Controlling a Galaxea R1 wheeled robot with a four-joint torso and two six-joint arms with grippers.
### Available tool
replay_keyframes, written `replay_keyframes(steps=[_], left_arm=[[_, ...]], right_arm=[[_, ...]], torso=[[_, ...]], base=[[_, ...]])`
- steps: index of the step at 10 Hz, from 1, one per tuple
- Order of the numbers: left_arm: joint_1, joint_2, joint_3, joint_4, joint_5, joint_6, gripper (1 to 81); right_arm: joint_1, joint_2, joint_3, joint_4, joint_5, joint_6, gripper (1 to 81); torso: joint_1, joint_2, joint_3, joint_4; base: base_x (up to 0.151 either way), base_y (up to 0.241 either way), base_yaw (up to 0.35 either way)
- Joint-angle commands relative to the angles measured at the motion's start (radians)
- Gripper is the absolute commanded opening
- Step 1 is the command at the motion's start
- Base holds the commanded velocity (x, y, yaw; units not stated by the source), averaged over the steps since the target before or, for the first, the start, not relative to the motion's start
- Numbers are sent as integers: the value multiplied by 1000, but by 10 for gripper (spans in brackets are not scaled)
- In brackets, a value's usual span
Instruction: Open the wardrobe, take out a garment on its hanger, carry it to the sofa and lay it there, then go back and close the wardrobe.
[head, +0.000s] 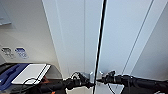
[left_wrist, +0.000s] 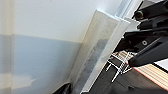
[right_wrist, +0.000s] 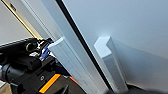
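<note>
Left arm: black, it enters low from the left in the head view and ends at the left pincer (head: 88, 83), right against the left door's handle (head: 87, 75); its fingers are parted.
Left of the arms: a dark surface with a blue-and-white object (head: 27, 73) lies low beside the robot, under a pale wall with two small stickers, one dark grey and one blue.
Wardrobe (head: 75, 37): tall white cabinet straight ahead, very close, both doors meeting at a thin dark seam (head: 100, 45) that runs top to bottom; no gap shows there beyond the line itself.
Handles: two small pale vertical pieces stand just either side of the seam; in the right wrist view the right door's handle (right_wrist: 110, 62) juts from the flat door face, near the seam but apart from it.
Right arm: black, coming in low from the right, its right pincer (head: 100, 80) sits at the seam beside the handles; its grip is open.
Room to move: both pincers nearly meet at the seam.
</note>
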Motion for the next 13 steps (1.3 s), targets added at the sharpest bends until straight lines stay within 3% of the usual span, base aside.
replay_keyframes(steps=[1, 6, 8, 10, 13], left_arm=[[58, -79, 298, 84, -16, 5, 811], [254, -371, 555, 190, -28, 3, 811], [345, -519, 655, 245, -111, 5, 811], [431, -640, 712, 301, -171, 5, 811], [601, -777, 639, 304, -328, 3, 811]], right_arm=[[48, 14, 198, 56, -30, 25, 811], [-47, -147, 378, 53, -27, 22, 811], [-127, -247, 472, -17, -24, 24, 811], [-222, -341, 519, -59, 41, 22, 811], [-340, -508, 523, -100, 131, 25, 811]], torso=[[0, 0, 0, 0], [0, 0, 0, 0], [0, 0, 0, 0], [0, 0, 1, 0], [0, 0, 2, 0]], base=[[0, 0, 0], [0, 0, 0], [0, 0, 0], [0, 0, 0], [0, 0, 0]])
